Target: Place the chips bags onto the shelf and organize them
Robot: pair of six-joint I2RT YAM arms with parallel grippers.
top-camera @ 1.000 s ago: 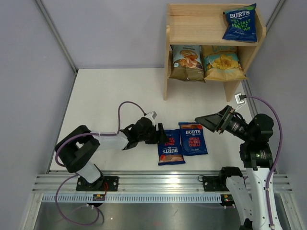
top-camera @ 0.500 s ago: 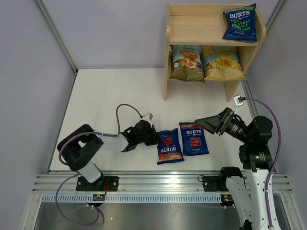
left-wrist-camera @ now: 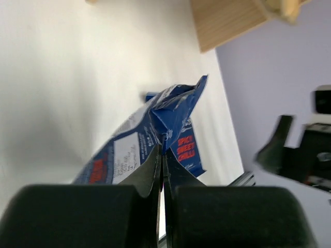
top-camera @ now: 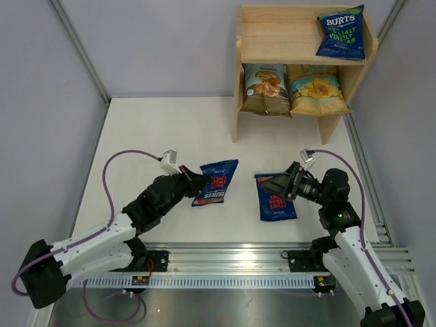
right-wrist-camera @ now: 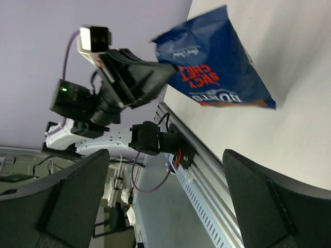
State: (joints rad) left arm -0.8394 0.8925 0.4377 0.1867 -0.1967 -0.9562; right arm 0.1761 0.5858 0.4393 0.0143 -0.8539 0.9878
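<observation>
Three bags were seen on the shelf: a BURTS bag on top, the tan bag and the olive bag below. A second BURTS bag was pinched by the left fingers, clear of the counter. A third BURTS bag lay flat by the spread right fingers. Both were judged yet to be shelved.

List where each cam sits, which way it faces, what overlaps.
Top external: above and behind the bases, looking down at table, shelf and both arms.
Left wrist: on the left arm, looking along the shut left tool at the blue bag it pinches.
Right wrist: on the right arm, facing across the table toward the left arm; open right tool, its fingers framing the bottom corners.
Shared: all three show that held bag.
</observation>
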